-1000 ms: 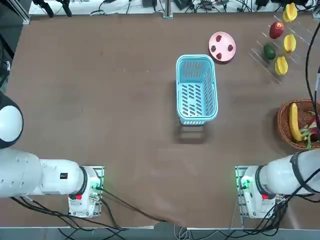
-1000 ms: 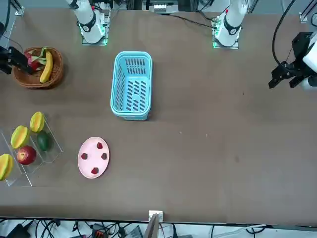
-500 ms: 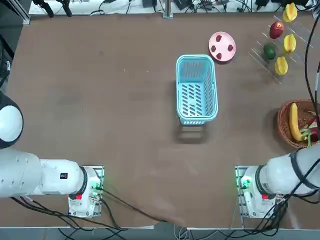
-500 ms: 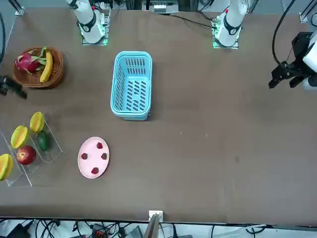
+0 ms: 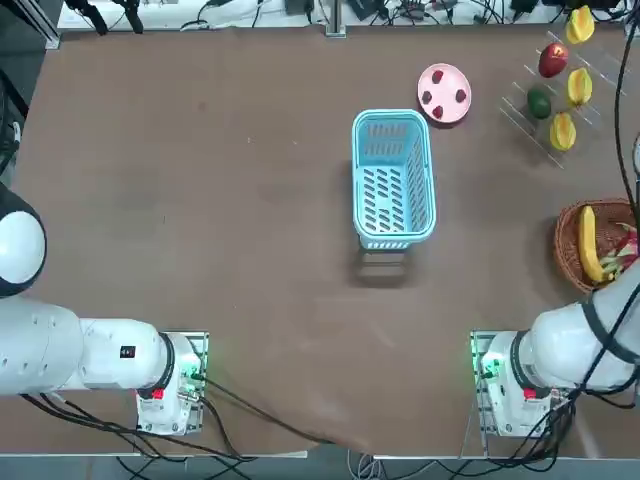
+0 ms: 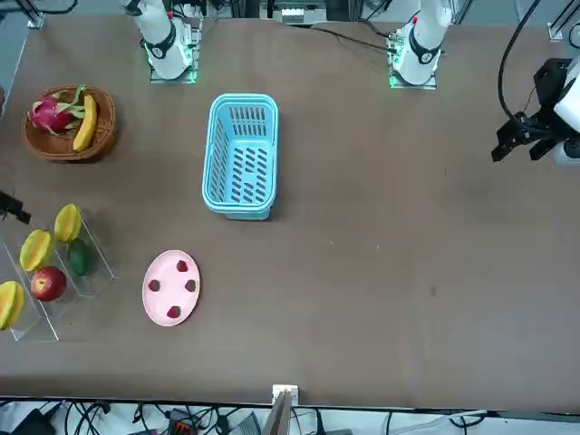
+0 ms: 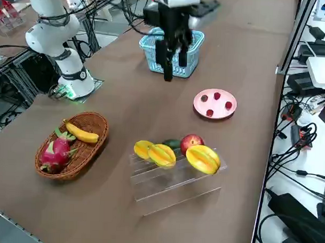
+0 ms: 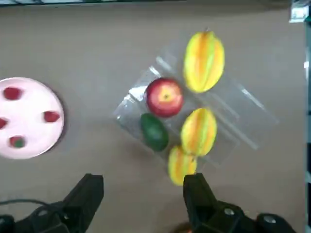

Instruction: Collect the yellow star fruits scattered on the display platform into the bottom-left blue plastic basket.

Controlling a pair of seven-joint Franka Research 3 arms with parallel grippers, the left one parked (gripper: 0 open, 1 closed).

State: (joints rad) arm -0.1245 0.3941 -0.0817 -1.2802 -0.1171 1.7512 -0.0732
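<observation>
R gripper [image 8: 144, 187] was open w/ nothing btwn its fingers, held up above the table near the stand; exact ht over the fruit was hard to judge, prob. well clear. All 3 star fruits [image 7: 203, 159] sat on the clear acrylic stand [image 7: 170, 199], sharing it w/ a red apple [image 7: 191, 142] and a dark green fruit [image 8: 154, 131]. Blue basket [image 5: 393, 180] stood upright nr mid-table, well apart from the stand, no fruit inside. Pink plate [image 5: 444, 93] w/ small red pcs [image 7: 229, 105] lay btwn basket & stand, beyond the basket's far R corner. Woven basket [image 7: 87, 119], on the robot's side of the stand, held a banana [image 7: 81, 132] + dragon fruit [image 7: 55, 154].
</observation>
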